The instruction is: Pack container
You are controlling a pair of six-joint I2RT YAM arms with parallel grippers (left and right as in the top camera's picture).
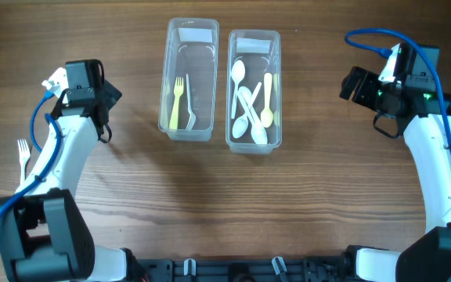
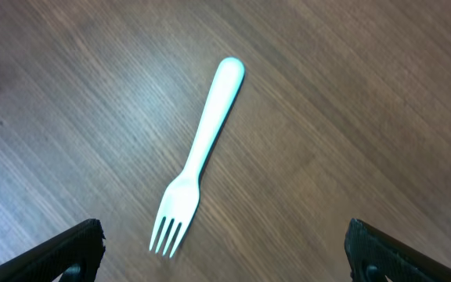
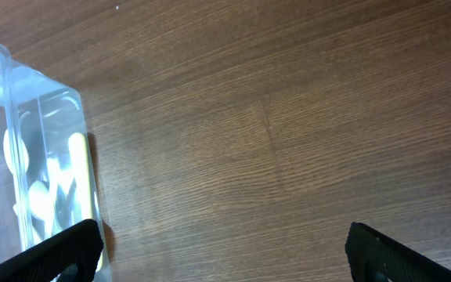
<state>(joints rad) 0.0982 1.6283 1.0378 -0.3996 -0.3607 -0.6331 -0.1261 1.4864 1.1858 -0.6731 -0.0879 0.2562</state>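
White fork (image 2: 202, 153) flat on the tabletop (image 2: 351, 117), tines toward the wide-open, empty left pincer (image 2: 222, 243); right pincer (image 3: 222, 243) equally open and empty, beside the spoon container (image 3: 45, 102).

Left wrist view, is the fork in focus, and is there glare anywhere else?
Left wrist: the fork is sharp, evenly lit and barely shadowed, with a dark blur at the frame's left edge. Right wrist: the spoon container glares and blurs its contents. Overhead: even light, no harsh shadows.
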